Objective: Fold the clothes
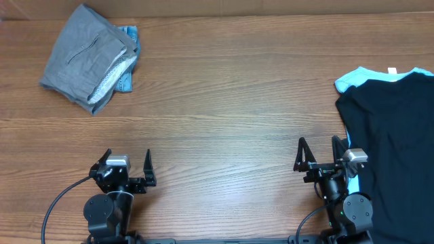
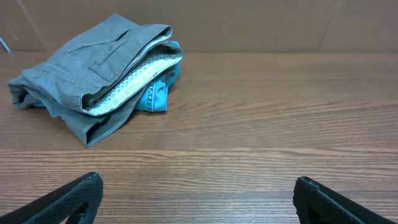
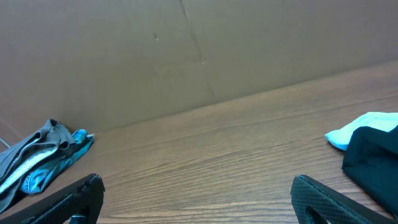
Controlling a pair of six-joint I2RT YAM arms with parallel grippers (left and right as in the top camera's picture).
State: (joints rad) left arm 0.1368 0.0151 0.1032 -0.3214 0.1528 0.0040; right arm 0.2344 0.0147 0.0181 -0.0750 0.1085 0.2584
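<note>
Folded grey shorts (image 1: 87, 57) with a pale speckled lining lie at the far left on top of a blue denim garment (image 1: 129, 41); the left wrist view shows the same grey shorts (image 2: 93, 62) over that blue denim garment (image 2: 157, 94). A black tee (image 1: 397, 149) is spread at the right edge over a light-blue garment (image 1: 359, 76). My left gripper (image 1: 127, 163) stands open near the front edge, far from the shorts, with nothing between its fingers. The right gripper (image 1: 319, 151) is open too, just left of the tee.
The wooden table (image 1: 224, 102) runs between the two piles. A brown cardboard wall (image 3: 155, 56) stands behind the far edge. Black cables (image 1: 57, 203) trail from the left arm's base at the front.
</note>
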